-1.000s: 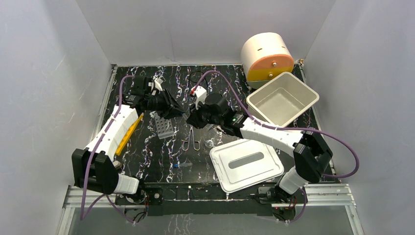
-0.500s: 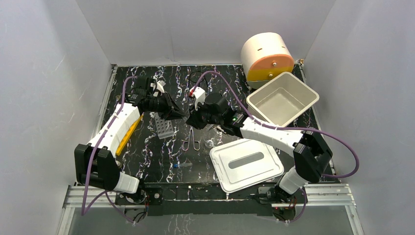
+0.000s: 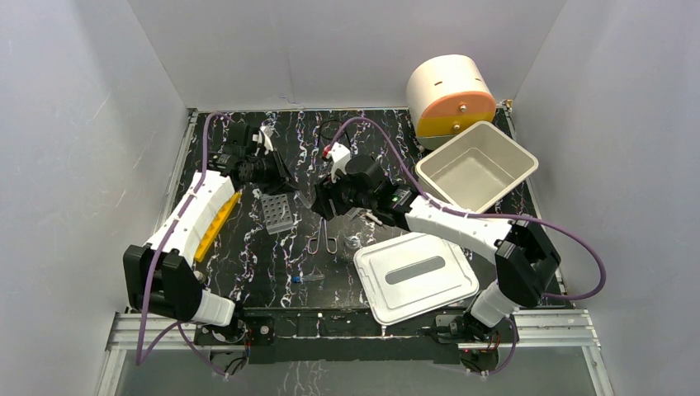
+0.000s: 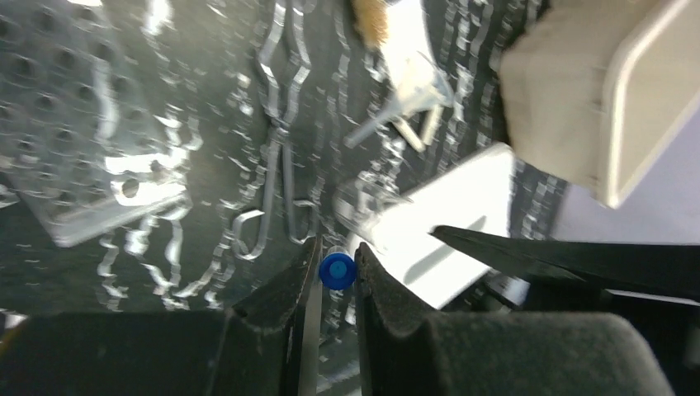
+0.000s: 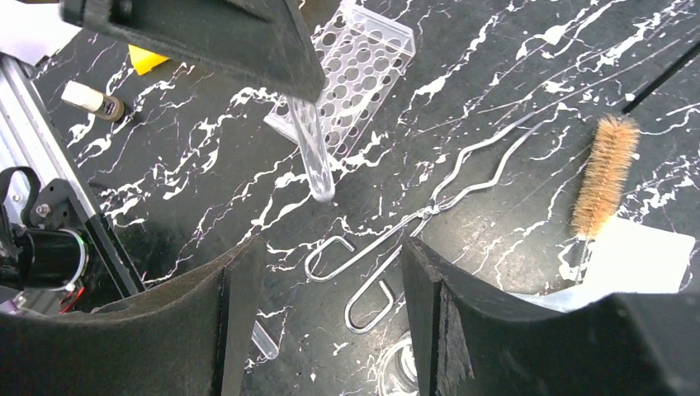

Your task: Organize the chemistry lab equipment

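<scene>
— So, from overhead, the left arm runs up the left side with its elbow bent. The left gripper hangs just past the grey tube rack. The right arm stretches to mid-table, and the right gripper sits over the metal tongs.
— Can you read either grip from up there?
— No, they're too small. A loose blue-capped tube lies near the front, beside the flat white lid.
— And the left wrist camera?
— It's blurry, but the fingers pinch a clear tube, its round blue cap facing the lens.
— And the right wrist?
— Its dark, felt-like fingers are spread wide with nothing between them. This view shows the held tube's length. It is transparent and round-bottomed, and hangs slightly tilted. The tip is well above the white-veined black tabletop, just beside the perforated rack and outside its holes. The wiry tongs and a bristly brown brush lie to the right.
</scene>
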{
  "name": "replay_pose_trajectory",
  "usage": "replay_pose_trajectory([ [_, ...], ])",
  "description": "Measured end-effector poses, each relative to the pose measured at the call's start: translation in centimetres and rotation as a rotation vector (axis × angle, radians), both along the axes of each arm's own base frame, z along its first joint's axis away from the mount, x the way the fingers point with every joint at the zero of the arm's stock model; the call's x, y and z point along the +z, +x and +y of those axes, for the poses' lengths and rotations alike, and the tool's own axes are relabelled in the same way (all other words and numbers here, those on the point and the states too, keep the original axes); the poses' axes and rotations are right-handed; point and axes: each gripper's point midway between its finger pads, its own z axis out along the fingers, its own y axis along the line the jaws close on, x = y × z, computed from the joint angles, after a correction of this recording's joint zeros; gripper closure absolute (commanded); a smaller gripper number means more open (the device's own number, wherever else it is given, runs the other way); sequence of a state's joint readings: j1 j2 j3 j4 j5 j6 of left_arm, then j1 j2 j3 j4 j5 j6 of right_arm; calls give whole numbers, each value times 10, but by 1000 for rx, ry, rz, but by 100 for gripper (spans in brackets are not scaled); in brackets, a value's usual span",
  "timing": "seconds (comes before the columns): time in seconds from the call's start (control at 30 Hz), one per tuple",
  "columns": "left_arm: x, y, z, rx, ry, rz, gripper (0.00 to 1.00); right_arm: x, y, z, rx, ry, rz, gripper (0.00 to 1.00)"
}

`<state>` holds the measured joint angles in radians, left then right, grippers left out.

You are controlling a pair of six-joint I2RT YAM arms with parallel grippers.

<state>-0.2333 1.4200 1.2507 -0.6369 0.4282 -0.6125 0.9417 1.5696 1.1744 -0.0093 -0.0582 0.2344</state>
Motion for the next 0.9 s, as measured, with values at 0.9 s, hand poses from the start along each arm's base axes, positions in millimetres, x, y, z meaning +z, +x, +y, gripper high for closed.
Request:
replay_pose_trajectory([
  [0.9, -85, 97, 90, 233, 550, -287, 99, -14, 10, -71, -175, -25, 79, 31],
])
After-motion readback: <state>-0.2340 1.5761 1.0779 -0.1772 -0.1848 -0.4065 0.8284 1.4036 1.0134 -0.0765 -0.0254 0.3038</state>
